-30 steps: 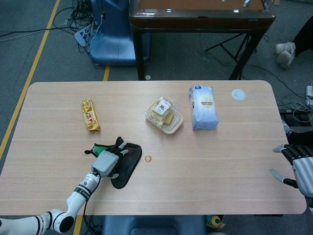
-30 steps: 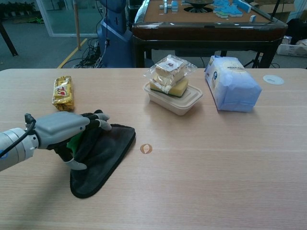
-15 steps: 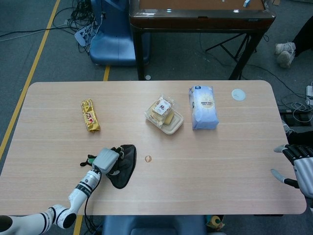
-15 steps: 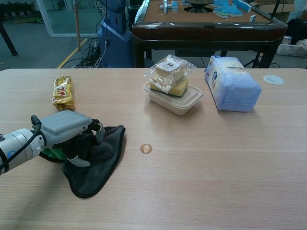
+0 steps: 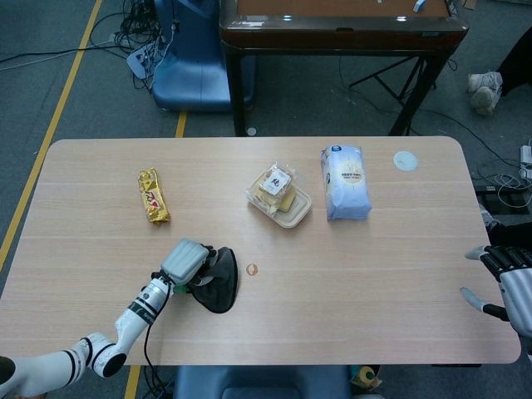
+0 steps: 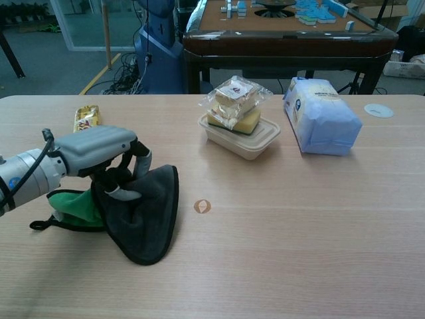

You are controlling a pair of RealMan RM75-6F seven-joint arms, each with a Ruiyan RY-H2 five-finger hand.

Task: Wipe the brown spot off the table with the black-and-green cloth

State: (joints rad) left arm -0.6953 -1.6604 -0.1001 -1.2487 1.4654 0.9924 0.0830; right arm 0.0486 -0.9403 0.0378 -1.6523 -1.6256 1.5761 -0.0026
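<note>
The counter (image 5: 100, 249) is big and made of light wood. On it, far past the left hand, sit a blue-white bag (image 5: 344, 182), a food box with a wrapped snack (image 5: 279, 199) and a gold candy bar (image 5: 152, 196).

The left hand (image 6: 99, 153) holds the black-and-green cloth (image 6: 143, 212) bunched in its fingers. The cloth hangs down with its long side pointing down to the counter. A second ago it lay flatter; now it is lifted and pulled closer together.

The brown spot (image 6: 202, 207) is just to the right of this hand and cloth, not touching. So the hand needs to slide right.

The right hand (image 5: 509, 287) is far off at the counter's right edge, fingers spread, holding nothing. The left hand is much nearer the spot.
</note>
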